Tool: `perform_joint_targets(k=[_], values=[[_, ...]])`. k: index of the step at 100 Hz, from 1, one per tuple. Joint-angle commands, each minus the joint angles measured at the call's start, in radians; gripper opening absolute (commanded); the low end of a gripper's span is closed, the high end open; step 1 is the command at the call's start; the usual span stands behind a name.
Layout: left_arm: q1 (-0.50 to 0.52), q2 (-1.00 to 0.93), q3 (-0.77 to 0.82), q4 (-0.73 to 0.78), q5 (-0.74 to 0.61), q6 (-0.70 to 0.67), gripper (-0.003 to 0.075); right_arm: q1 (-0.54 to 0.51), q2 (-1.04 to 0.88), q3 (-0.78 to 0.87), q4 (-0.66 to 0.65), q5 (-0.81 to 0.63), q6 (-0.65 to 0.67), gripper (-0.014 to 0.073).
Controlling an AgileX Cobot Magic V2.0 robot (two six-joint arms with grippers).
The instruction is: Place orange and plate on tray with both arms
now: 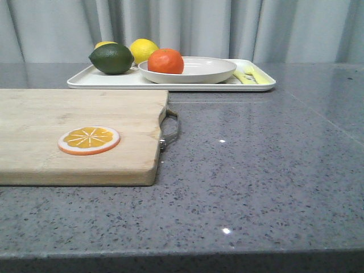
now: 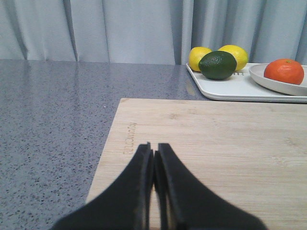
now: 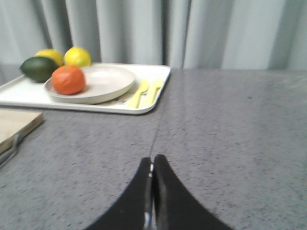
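Note:
The orange (image 1: 165, 61) rests in the off-white plate (image 1: 210, 73), and the plate sits on the white tray (image 1: 114, 81) at the back of the counter. The wrist views show the same orange (image 2: 284, 71) (image 3: 68, 79), plate (image 2: 268, 82) (image 3: 108, 81) and tray (image 2: 230, 88) (image 3: 158, 81). My left gripper (image 2: 154, 145) is shut and empty, low over the wooden cutting board (image 2: 216, 139), well short of the tray. My right gripper (image 3: 152, 159) is shut and empty over the bare grey counter, also apart from the tray. Neither gripper shows in the front view.
On the tray's left end lie a dark green lime (image 1: 111, 58) and two yellow lemons (image 1: 144, 49). Yellow cutlery (image 1: 248, 74) shows at the tray's right end. An orange slice disc (image 1: 89, 140) lies on the cutting board (image 1: 74, 114), whose metal handle (image 1: 170, 129) points right. Grey curtains hang behind.

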Motion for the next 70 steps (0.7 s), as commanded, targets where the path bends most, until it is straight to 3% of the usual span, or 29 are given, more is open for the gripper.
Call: perform_joint_targets(k=[1, 22, 41, 70], values=[[0.001, -0.032, 0.023, -0.001, -0.073, -0.009, -0.0019, -0.058, -0.039, 0.024, -0.075, -0.152, 0.075, -0.0069], [0.001, -0.032, 0.023, -0.001, -0.073, -0.009, -0.0019, -0.141, -0.150, 0.112, -0.079, -0.181, 0.083, -0.0069], [0.001, -0.032, 0.023, -0.001, -0.073, -0.009, -0.0019, -0.143, -0.258, 0.164, -0.076, -0.146, 0.083, -0.0069], [0.001, -0.030, 0.023, -0.001, -0.073, -0.009, -0.0019, -0.146, -0.257, 0.163, -0.070, -0.060, 0.083, -0.0069]])
